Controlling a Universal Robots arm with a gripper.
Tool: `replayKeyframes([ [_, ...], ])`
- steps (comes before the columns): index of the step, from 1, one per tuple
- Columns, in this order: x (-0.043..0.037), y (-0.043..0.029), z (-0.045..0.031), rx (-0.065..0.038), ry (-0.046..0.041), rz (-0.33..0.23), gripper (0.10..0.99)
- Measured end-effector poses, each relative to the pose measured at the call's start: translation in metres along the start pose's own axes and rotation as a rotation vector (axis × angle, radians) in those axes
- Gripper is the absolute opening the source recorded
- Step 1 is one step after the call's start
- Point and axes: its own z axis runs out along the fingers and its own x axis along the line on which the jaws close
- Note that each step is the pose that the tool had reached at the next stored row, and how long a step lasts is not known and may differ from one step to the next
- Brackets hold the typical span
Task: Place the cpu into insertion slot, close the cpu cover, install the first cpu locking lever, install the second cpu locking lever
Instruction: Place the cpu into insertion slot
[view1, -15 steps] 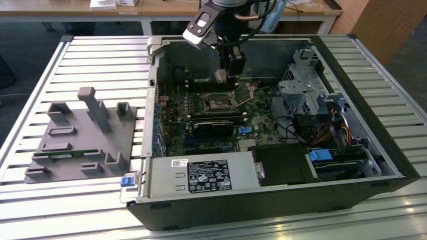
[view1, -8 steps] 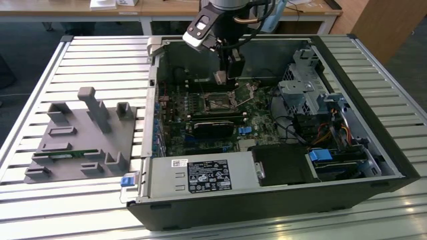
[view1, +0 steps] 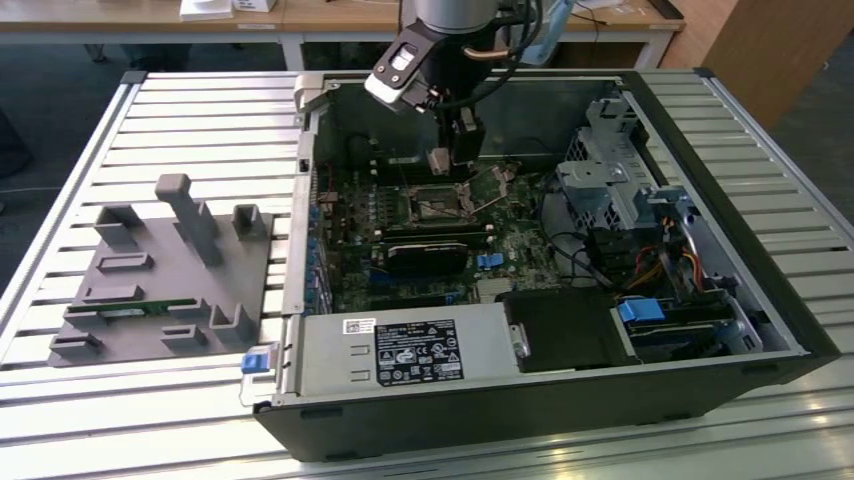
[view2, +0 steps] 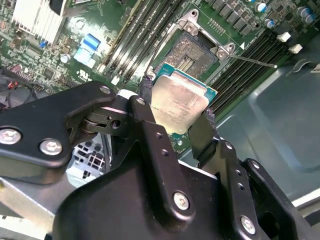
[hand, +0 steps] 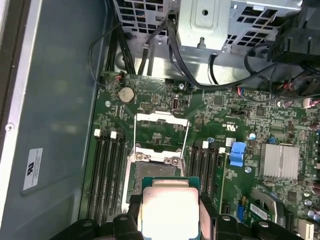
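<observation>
The arm is a grey-silver cylinder with dark cables looping beside it and a white-and-black box at its wrist, while the tool is matte black, its linked bars pinned with silver screws.

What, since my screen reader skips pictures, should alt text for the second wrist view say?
The gripper holds the cpu, silver top showing, by two opposite edges between its black fingers. Just beyond it lies the empty insertion slot on a green circuit board, with long memory slots alongside.
</observation>
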Motion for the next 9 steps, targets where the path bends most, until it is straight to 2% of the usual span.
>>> replayKeyframes([
  [6,0.0012,-0.0007,0.0093,0.001,-0.0022,0.042,0.537],
  [9,0.0012,-0.0010,0.0111,0.000,0.0063,0.055,0.537],
])
